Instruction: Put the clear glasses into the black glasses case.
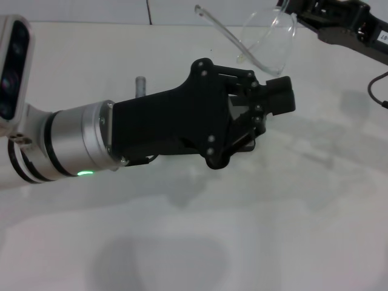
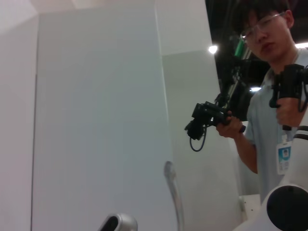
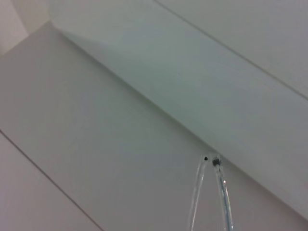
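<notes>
- my left gripper [image 1: 285,100] reaches across the middle of the head view, raised over the white table [image 1: 315,212]. the jaws are closed; the black block-like end is the gripper's own fingertips, and i see no case in them.
- i read that pose as holding the closed gripper toward the right arm so the glasses can be brought to it. whether the case is open i cannot tell from here.
- further right and farther from the robot, the clear glasses [image 1: 267,36] hang in the air just beyond the left gripper's fingertips, with one long arm trailing toward the left.
- they look fully transparent and colourless, a one-piece wraparound lens with thin clear arms; only edges and glints give them away against the pale table.
- the right gripper [image 1: 291,7] sits at the top right corner, touching the glasses at the lens end, so i judge it is carrying them. its fingers are cut off by the frame edge and i cannot tell how they stand.
- the right wrist view shows two clear arms of the glasses converging, with small dark hinge dots, against bare white panels.
</notes>
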`<state>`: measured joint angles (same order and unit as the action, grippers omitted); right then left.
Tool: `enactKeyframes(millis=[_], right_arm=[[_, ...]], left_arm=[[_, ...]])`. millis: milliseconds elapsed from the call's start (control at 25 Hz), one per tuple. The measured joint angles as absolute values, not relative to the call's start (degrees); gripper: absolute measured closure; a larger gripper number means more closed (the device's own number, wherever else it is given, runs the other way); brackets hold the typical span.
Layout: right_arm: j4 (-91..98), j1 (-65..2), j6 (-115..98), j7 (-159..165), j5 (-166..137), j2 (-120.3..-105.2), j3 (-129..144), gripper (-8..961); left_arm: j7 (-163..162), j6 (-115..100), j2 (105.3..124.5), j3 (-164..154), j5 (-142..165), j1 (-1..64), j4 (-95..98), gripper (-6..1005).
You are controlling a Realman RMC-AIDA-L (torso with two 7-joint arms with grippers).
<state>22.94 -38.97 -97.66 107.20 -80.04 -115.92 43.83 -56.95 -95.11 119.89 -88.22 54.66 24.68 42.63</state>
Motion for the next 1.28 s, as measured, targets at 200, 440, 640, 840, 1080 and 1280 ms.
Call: enactKeyframes(millis=[200,440,640,840,1080,1280], right_arm=[[22.15,-39.96,-97.93,105.29,-80.05,-115.88,46.36,868],[22.84,-40.96,-98.09,102.59,-80.03,-115.78,51.43,867],[23.59,-41.55,-98.32,99.53,-80.25,-115.75,53.94,867],[26.4,-41.12,-99.22,97.33,-80.37,-115.75,55.68,867],[27.32,-41.21,-102.46,95.36,-80.26,-115.77,55.81,866],[27.97,-41.15,-103.51,95.32,-80.24,-115.91,55.84,865]], left_arm=[[-57.01,-95.12,119.94,-88.29,54.61,25.32,42.34,911],[-57.03,-94.78,119.97,-88.24,54.41,25.55,42.07,911],[-57.04,-94.59,119.97,-87.83,54.4,25.57,42.07,911],[-57.11,-93.98,119.97,-87.72,54.4,25.58,42.09,911],[-57.26,-92.96,119.92,-87.69,54.4,25.58,42.1,910],[-57.78,-92.53,119.89,-87.7,54.39,25.58,42.11,910]])
